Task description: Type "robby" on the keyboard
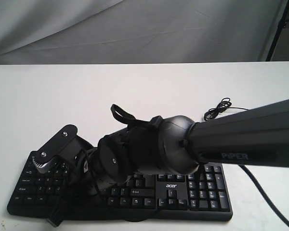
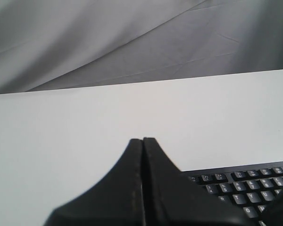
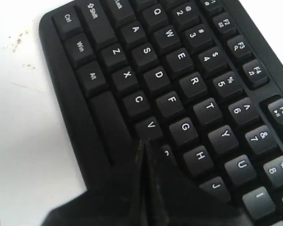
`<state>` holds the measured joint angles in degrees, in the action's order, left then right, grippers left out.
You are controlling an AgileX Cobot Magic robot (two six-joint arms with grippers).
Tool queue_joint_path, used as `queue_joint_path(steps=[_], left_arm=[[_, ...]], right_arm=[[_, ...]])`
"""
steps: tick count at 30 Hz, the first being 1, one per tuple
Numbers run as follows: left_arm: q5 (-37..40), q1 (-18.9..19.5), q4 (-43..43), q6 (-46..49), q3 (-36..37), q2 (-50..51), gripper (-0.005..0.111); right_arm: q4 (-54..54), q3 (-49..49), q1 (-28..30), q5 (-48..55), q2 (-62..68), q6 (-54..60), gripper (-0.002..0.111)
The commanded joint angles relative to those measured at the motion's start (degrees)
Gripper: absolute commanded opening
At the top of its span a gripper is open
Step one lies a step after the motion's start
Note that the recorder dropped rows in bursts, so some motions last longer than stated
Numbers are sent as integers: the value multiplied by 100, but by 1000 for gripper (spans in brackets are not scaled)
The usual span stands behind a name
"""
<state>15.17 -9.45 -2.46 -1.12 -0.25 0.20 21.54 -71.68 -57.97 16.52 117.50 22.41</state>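
The black keyboard (image 1: 202, 192) with its silver acer logo lies at the table's near edge. My right arm (image 1: 149, 149) reaches across from the right and hides its own fingertips there. In the right wrist view my right gripper (image 3: 142, 142) is shut with nothing in it. Its tip sits where the V key (image 3: 150, 126), the half-covered B key (image 3: 167, 152) and the space bar meet on the keyboard (image 3: 179, 80); contact cannot be judged. My left gripper (image 2: 142, 140) is also shut and empty, beside the keyboard's (image 2: 245, 183) left end and pointing over bare table. It is outside the exterior view.
The keyboard's thin black cable (image 1: 221, 108) lies coiled on the white table (image 1: 62, 91) behind the right arm. A grey cloth backdrop (image 1: 135, 29) hangs past the far edge. A dark stand leg (image 1: 277, 29) rises at the far right.
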Motion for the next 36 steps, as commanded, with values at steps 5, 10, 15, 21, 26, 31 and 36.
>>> queue_joint_path(steps=[5, 10, 15, 21, 26, 31, 36], left_arm=[[-42, -36, -27, -16, 25, -20, 0], [-42, -36, -27, -16, 25, -20, 0], [-42, -36, -27, -16, 25, -20, 0], [-42, -36, -27, -16, 25, -20, 0], [-42, -36, -27, -16, 25, -20, 0], [-42, -36, -27, -16, 25, -20, 0], [-42, -36, -27, -16, 25, -20, 0]], right_arm=[[-10, -46, -15, -302, 7, 23, 0], [-53, -46, -15, -405, 62, 23, 0], [-33, -46, -15, -426, 162, 23, 0], [-33, -46, -15, -442, 286, 12, 0], [-55, -46, -15, -450, 229, 12, 0], [-140, -46, -15, -450, 86, 12, 0], [-156, -46, 10, -450, 89, 12, 0]])
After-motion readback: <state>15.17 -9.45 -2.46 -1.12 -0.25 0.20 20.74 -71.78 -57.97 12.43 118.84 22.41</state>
